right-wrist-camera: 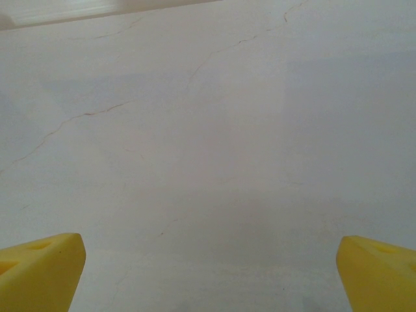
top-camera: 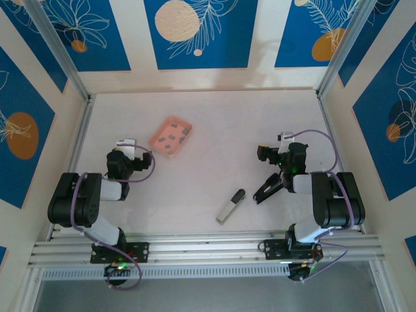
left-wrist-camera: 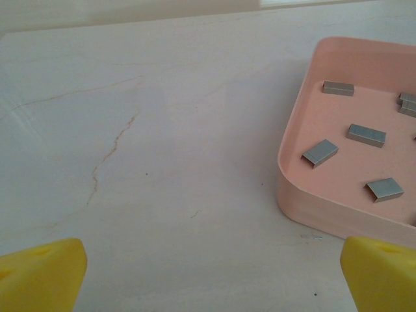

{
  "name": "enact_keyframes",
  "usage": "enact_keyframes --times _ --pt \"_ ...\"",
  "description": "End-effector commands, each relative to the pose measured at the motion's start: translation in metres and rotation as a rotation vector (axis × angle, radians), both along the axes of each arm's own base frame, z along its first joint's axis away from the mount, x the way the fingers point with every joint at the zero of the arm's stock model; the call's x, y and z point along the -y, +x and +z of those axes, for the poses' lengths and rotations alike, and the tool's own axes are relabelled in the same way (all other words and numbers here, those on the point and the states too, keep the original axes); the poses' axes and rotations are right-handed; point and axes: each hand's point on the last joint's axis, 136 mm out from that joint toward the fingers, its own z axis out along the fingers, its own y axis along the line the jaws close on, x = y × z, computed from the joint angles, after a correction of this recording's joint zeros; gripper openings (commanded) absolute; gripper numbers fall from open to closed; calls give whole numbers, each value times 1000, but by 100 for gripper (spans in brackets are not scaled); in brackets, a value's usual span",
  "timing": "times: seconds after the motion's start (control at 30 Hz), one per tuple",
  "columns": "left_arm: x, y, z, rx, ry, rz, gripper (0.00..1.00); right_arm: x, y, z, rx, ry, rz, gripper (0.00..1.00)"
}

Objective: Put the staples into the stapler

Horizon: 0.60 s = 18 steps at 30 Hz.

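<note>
The big pale counter (top-camera: 227,117) has thin cracks in it and holds everything. The two black arms sit at its near edge, one by each near corner. The left pincer (left-wrist-camera: 209,278) is wide open and holds nothing. Its yellow fingertips (left-wrist-camera: 40,273) hang over bare counter, just beside the near left side of the pink tray (left-wrist-camera: 305,201). The right pincer (right-wrist-camera: 208,276) is wide open too and holds nothing. It points down at bare counter near the right edge, well apart from the tray. The tray lies toward the far left part of the counter. The stapler (top-camera: 231,206) lies flat close to the near edge, about in the middle, between the two arms and touching neither. Its black end points to the far edge and its silver end points to the near edge. I cannot tell if it is open for loading. The staples (left-wrist-camera: 319,153) are the smallest things here. They are little grey strips lying loose inside the tray, most of them apart from each other. I think the job has not really begun, since no strip is in the stapler or in a pincer. A strip must be picked up, the stapler opened, the strip slid in, and the stapler shut. I cannot read any words or brand names on the stapler, the tray or the staples.
</note>
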Motion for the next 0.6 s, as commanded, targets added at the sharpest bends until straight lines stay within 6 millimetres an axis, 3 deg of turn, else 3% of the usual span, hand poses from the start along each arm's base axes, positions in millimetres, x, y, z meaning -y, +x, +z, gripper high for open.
enact_keyframes --times 0.0,0.57 --pt "4 5 13 36 -5 -21 100 -2 6 12 49 -12 20 99" --pt "4 5 12 32 -5 -21 100 -2 6 12 50 -12 19 99"
